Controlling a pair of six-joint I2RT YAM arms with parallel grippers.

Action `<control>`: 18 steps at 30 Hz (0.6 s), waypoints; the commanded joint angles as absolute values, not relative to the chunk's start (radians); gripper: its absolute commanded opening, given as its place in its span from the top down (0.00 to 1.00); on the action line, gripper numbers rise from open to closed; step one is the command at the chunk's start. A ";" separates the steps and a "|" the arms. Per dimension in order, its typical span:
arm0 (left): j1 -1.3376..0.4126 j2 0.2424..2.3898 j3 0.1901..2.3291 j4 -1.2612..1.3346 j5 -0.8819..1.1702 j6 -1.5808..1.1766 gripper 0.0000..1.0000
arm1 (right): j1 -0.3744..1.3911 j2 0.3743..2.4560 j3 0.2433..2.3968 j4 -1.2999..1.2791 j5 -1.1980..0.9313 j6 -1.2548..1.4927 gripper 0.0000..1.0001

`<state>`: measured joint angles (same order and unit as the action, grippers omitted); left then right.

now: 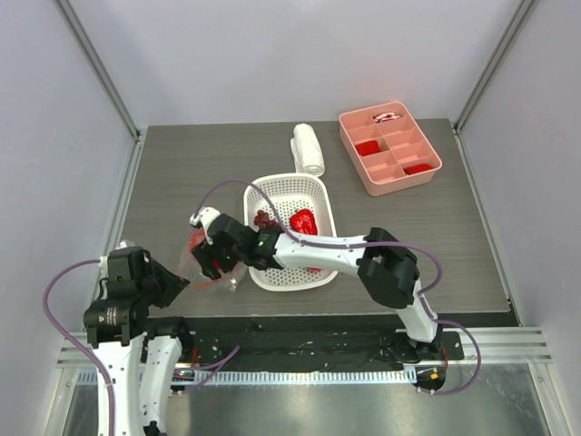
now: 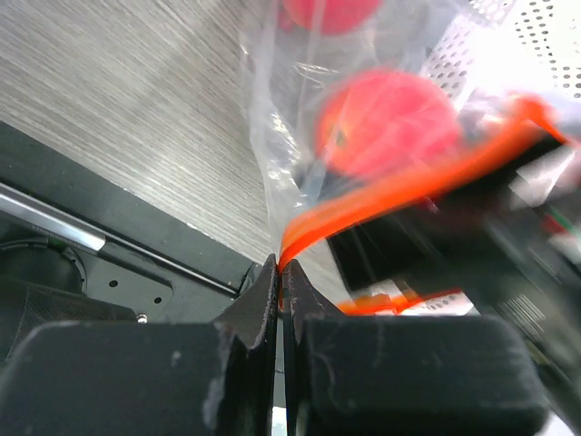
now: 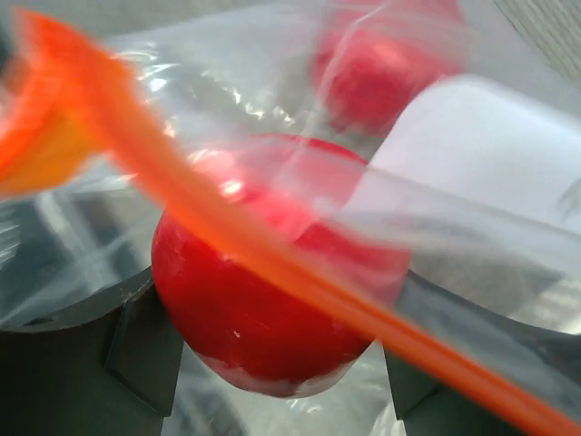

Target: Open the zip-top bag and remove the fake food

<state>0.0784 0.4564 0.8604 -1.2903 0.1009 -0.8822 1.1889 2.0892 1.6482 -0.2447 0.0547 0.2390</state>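
Note:
The clear zip-top bag (image 1: 198, 257) hangs between both grippers just left of the white basket. My left gripper (image 2: 281, 268) is shut on the end of its orange zip strip (image 2: 408, 182), near the table's front edge (image 1: 184, 283). My right gripper (image 1: 211, 262) reaches into the bag's mouth. In the right wrist view a glossy red fruit (image 3: 254, 336) of the fake food fills the gap between both fingers (image 3: 136, 354), with the zip strip (image 3: 227, 218) crossing in front. A second red fruit (image 3: 381, 64) lies deeper in the bag (image 3: 454, 163).
The white basket (image 1: 320, 195) holds a red fruit (image 1: 304, 221) and a dark grape bunch (image 1: 266, 218). A rolled white towel (image 1: 309, 148) lies behind it. A pink divided tray (image 1: 434, 153) stands at the back right. The right arm stretches across the basket's front.

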 commanded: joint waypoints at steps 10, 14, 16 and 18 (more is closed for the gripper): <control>0.077 0.637 1.081 -1.154 0.040 -0.758 1.00 | 1.152 1.831 1.660 -0.282 -0.484 0.363 0.82; 0.077 0.684 1.108 -1.143 0.052 -0.733 1.00 | 1.131 1.858 1.675 -0.106 -0.765 0.526 0.81; 0.077 0.692 1.111 -1.137 0.055 -0.735 1.00 | 1.124 1.864 1.693 -0.053 -0.857 0.534 0.80; 0.075 0.692 1.101 -1.134 0.057 -0.739 1.00 | 1.103 1.858 1.698 -0.005 -0.902 0.590 0.78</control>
